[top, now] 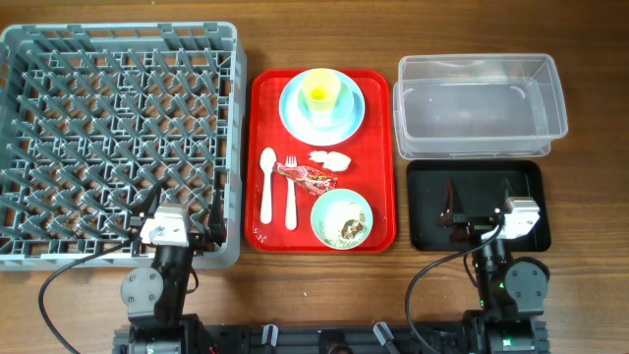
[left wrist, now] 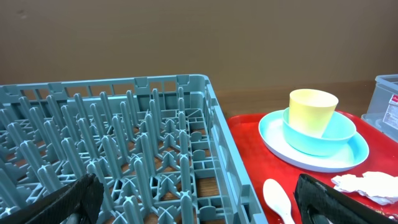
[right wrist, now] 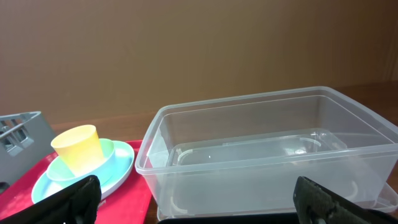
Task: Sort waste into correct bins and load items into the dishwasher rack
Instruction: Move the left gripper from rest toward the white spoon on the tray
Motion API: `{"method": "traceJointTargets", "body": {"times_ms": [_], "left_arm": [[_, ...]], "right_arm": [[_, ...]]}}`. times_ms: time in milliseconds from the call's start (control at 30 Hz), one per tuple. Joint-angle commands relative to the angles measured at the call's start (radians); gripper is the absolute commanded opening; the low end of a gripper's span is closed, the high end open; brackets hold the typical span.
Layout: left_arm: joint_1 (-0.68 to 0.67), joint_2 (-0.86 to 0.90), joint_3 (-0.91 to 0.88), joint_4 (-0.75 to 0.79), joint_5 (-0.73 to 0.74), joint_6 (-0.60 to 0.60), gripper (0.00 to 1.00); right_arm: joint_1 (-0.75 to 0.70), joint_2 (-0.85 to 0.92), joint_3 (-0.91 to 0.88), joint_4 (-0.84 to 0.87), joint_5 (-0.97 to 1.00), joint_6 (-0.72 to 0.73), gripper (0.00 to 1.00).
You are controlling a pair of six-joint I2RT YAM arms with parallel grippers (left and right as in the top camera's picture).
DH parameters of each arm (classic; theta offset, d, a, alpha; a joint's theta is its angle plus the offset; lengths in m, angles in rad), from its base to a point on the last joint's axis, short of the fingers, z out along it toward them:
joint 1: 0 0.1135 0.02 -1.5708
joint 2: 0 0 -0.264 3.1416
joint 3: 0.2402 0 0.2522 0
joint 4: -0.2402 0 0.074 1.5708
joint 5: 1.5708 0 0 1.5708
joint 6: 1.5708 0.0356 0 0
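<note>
The left gripper (top: 181, 208) is held spread above the near edge of the rack (top: 118, 29), the right gripper (top: 480, 204) spread above the black tray (top: 428, 232); nothing is pinched.

No legible text; label (left wrist: 393, 112) on clear tub (left wrist: 382, 86) too blurred.

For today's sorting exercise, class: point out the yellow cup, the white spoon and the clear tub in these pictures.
yellow cup (left wrist: 313, 113), left wrist view, on its side wall.
white spoon (top: 265, 197), overhead view, on its handle.
clear tub (right wrist: 249, 177), right wrist view, on its near wall.
</note>
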State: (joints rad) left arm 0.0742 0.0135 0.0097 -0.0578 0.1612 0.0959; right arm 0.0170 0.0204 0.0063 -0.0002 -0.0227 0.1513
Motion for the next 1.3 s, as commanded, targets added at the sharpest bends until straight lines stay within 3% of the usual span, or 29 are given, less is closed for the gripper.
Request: {"method": "traceJointTargets", "body": {"times_ms": [0,1067,1167,1267], "left_arm": [[0.006,-0.007,-0.004,-0.006,-0.009,0.008,1.00],[0.006,-0.007,-0.004,0.004,0.016,-0.007,1.00],[0.006,-0.007,0.017,0.037,0.085,-0.132,1.00],[0.006,0.013,0.160,-0.034,0.085,-0.247,1.00]], "right_arm": [[0.005,0.003,-0.001,0.003,-0.008,-0.018,1.00],[0.005,0.003,-0.001,0.003,-0.008,-0.018,1.00],[0.005,0.003,-0.001,0.003,-0.008,-0.018,1.00],[0.005,0.003,-0.001,0.003,-0.008,-0.018,1.00]]}}
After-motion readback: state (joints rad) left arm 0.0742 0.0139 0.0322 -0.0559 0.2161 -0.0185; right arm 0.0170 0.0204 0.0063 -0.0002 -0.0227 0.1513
